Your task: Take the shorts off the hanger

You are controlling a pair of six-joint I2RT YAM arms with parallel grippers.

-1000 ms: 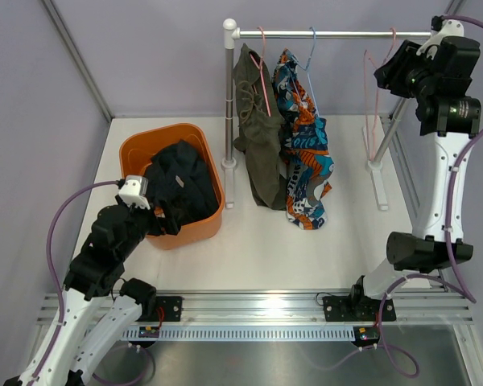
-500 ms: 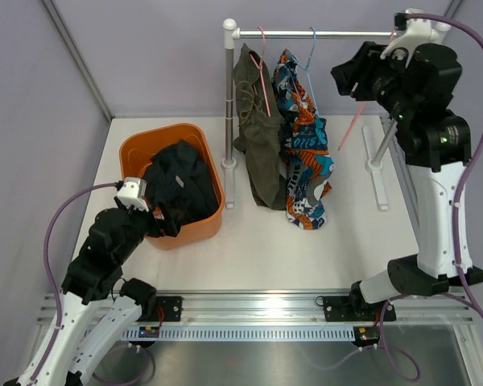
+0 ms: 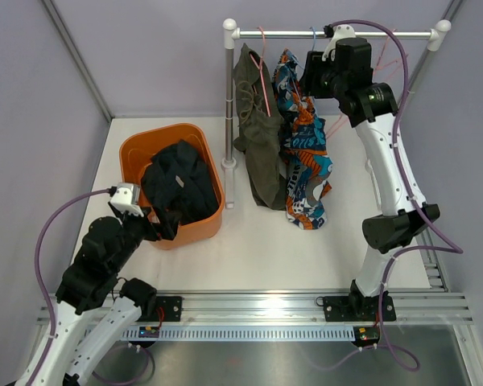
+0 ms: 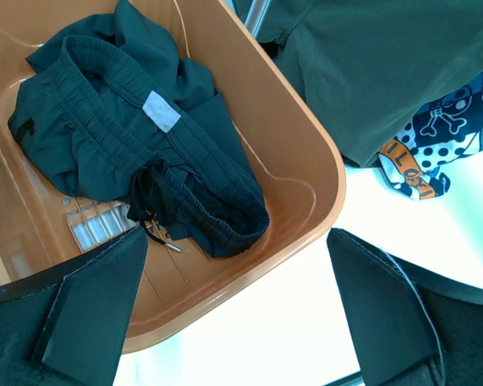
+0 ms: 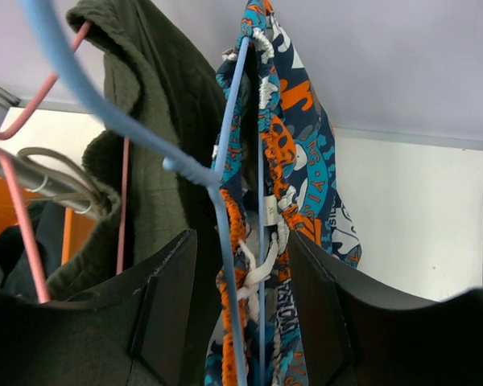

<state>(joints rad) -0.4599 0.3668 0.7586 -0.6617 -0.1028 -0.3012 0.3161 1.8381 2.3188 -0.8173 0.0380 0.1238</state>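
Overhead camera shares the bin [image 3: 195, 232] with left wrist's close view, shorts [image 3: 310, 165] with right's.

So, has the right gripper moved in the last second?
Yes. The right gripper has swung left along the rail, from its right end to the patterned shorts.

Bin [image 3: 131, 149] left of rack [image 3: 229, 104], shorts [image 3: 177, 181] in bin, 2 garments [image 3: 262, 145] hanging side by side on rack

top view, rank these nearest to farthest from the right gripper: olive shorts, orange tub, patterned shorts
From the right gripper:
1. patterned shorts, hanging right beside it on the rail
2. olive shorts, on the next hanger to the left
3. orange tub, far left on the table
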